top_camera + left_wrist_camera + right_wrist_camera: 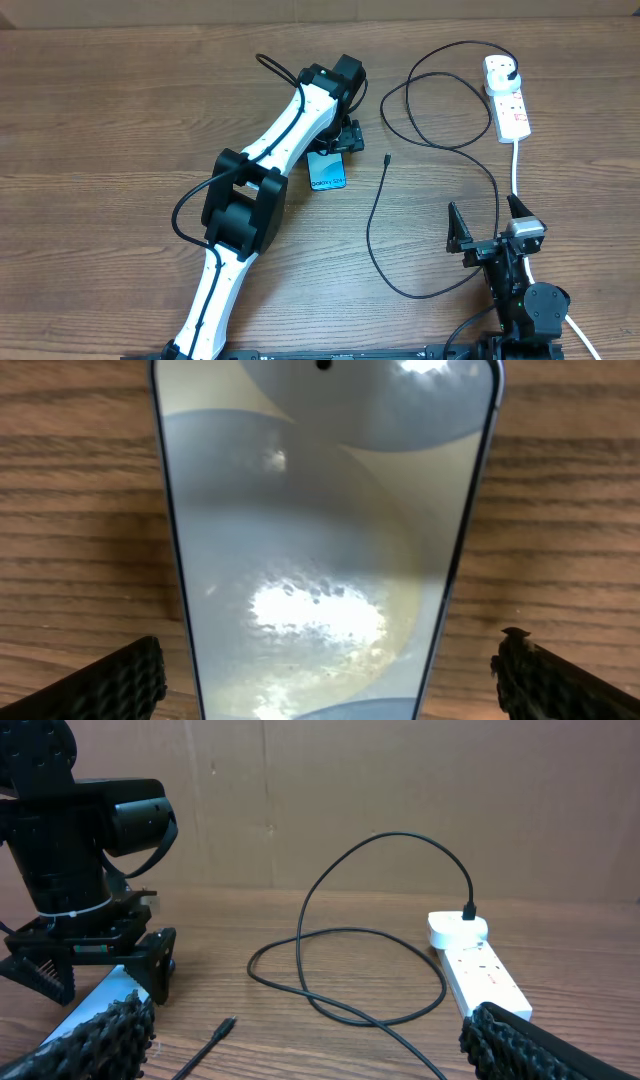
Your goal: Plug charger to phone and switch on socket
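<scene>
I am hovering my left gripper [340, 146] over the phone [327, 171], fingers [112, 682] spread wide, 1 on each side of its long edges, gripping nothing. The phone is lying flat, screen up, mid-table [120, 110], just left of the connector tip [387, 158]. My right gripper [487, 230] is also gaping wide and empty at front right, well apart from the tip.

Step in hand, as I am judging it: pinning the phone so it is not sliding when the charger [372, 235] goes in. To do it well, I am:
- centring the phone between both pads
- dropping low enough to catch the thin edges, not the glass
- closing gently
- leaving the port end clear

Which end is carrying the port I cannot tell. The right side is then needing a pinch close behind the tip, since the cable is looking floppy.

The plug [512, 72] is already sitting in the socket [510, 108], far right, with the socket's white cord [516, 165] running toward me. The switch position is not showing.

Writing: the cyan screen is showing 1 dark line in the overhead view, looking like "Galaxy S24+" but tiny. My wrist view is giving only glare, no text. The socket is carrying red markings, too small to read.
</scene>
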Tool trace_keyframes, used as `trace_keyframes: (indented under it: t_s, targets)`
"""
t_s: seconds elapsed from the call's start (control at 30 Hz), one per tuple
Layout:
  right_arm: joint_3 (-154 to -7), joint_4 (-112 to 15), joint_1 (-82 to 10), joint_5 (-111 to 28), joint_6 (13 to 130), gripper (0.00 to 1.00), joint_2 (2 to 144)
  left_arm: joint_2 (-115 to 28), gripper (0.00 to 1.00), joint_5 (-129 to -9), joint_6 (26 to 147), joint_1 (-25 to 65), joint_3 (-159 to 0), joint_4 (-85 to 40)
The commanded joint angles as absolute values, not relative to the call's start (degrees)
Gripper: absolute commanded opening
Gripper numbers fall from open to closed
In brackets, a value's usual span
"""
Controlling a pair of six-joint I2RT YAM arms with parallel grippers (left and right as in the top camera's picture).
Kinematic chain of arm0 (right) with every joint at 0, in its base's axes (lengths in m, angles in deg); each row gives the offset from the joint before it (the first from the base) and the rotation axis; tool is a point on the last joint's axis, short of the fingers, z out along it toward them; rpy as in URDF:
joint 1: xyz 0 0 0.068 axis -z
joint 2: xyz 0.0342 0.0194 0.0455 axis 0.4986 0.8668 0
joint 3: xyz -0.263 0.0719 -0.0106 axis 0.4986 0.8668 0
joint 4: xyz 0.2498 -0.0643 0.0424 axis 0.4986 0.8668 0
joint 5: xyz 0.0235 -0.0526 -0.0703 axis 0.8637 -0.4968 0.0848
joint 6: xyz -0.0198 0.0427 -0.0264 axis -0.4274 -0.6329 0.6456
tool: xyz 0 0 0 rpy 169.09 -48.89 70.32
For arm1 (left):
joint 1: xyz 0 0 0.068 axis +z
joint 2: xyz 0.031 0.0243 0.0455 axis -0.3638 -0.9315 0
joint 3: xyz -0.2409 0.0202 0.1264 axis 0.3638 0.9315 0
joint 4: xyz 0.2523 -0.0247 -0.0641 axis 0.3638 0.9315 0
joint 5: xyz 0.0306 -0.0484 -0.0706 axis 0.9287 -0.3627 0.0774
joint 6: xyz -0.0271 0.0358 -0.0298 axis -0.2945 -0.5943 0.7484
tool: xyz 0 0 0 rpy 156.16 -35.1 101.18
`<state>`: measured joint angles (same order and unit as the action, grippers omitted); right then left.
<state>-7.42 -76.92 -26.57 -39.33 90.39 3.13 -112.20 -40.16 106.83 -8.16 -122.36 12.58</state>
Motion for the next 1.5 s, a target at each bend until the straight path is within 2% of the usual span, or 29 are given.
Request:
trace_keyframes:
  t_s: [0.0,0.8,1.07,1.47]
  targets:
    - [-6.9,-77.1,-26.8,-39.1,90.2,1.0,2.5,-113.4,1.0,-38.1,107.7,-7.8,-121.8,12.5]
    - [-6.9,-77.1,-26.8,-39.1,90.2,1.0,2.5,-113.5,1.0,-36.5,107.9,-7.4,-119.7,10.1]
    - [-6.9,-77.1,-26.8,-39.1,90.2,1.0,2.5,-113.5,1.0,-42.6,106.6,-6.2,-117.0,6.1]
    - [-6.9,-77.1,-26.8,-39.1,90.2,1.0,2.5,-113.5,0.99,-40.8,106.7,-6.3,-116.0,5.6]
